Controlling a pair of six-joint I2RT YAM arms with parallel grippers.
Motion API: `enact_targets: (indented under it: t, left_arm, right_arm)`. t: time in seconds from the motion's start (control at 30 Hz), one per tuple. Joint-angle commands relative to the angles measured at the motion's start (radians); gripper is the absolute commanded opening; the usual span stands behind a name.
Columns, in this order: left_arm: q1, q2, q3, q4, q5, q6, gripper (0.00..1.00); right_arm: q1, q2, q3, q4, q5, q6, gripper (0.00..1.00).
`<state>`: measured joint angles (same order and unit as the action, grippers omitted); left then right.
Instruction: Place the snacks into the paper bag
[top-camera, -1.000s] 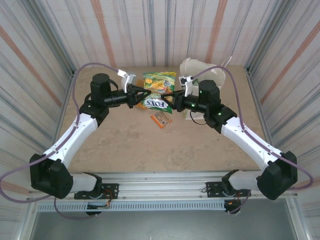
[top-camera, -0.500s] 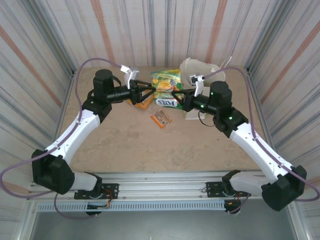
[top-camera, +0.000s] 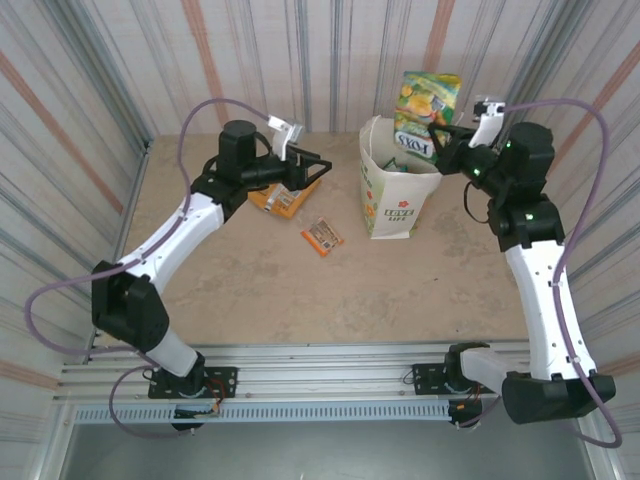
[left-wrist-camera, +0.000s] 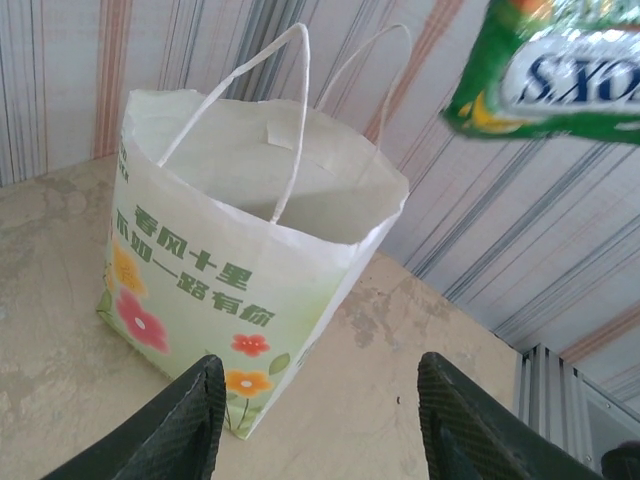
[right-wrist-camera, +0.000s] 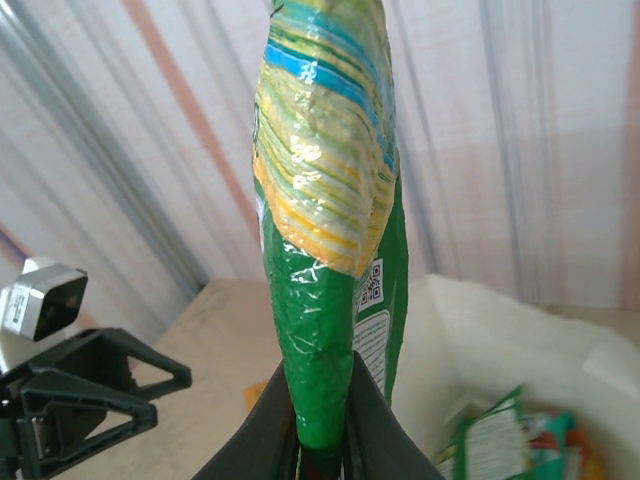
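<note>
Currently, loading is part done. Positions are given on a clock face laid over the top view, centred on the middle of the counter (top-camera: 250, 290).

1. At 12 o'clock, the left tool (top-camera: 312, 170) hovers with its fingers (left-wrist-camera: 185, 425) apart and nothing between them. It is well above a small heap of orange packets (top-camera: 278, 198) lying on the counter.
2. At dial centre, a loose orange packet (top-camera: 322, 236) lies flat, apart from the heap.
3. At 2 o'clock, the paper bag (top-camera: 392, 200) stands upright, mouth open. The right wrist view shows stowed packets (right-wrist-camera: 498, 440) inside it.
4. Above the bag, near its mouth, the right tool (top-camera: 442, 150) is clamped on one end of a green packet (top-camera: 428, 98).

Judged status: some snacks are stowed and one is in transfer, release pending. The heap and the loose packet are left to load. The heap's count cannot be read.
</note>
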<state>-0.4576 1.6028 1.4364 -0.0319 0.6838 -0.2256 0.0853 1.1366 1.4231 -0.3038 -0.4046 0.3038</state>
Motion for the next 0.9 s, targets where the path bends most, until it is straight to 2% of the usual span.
enact_targets:
  t: [0.0,0.17,0.43,0.57,0.7,0.87]
  left_arm:
    - [-0.039,0.066,0.106,-0.039,-0.032,-0.025,0.55]
    - [-0.085,0.193,0.26,-0.076,-0.062,-0.032,0.55]
    - [-0.121,0.35,0.442,-0.076,-0.048,-0.076,0.54]
    - [-0.129,0.395,0.496,-0.085,-0.041,-0.084,0.47]
    - [-0.129,0.407,0.504,-0.075,-0.046,-0.09,0.35]
    - [-0.129,0.417,0.516,-0.062,-0.052,-0.087,0.36]
  right_arm:
    - [-0.019,0.07,0.094,-0.079,0.037,-0.074,0.0]
    - [-0.019,0.182,0.154,-0.126,0.061,-0.105,0.0]
    - [-0.013,0.305,0.174,-0.154,0.068,-0.137,0.0]
    - [-0.01,0.344,0.175,-0.176,0.041,-0.142,0.0]
    - [0.003,0.37,0.175,-0.21,0.036,-0.169,0.0]
    - [0.023,0.403,0.176,-0.243,0.036,-0.197,0.0]
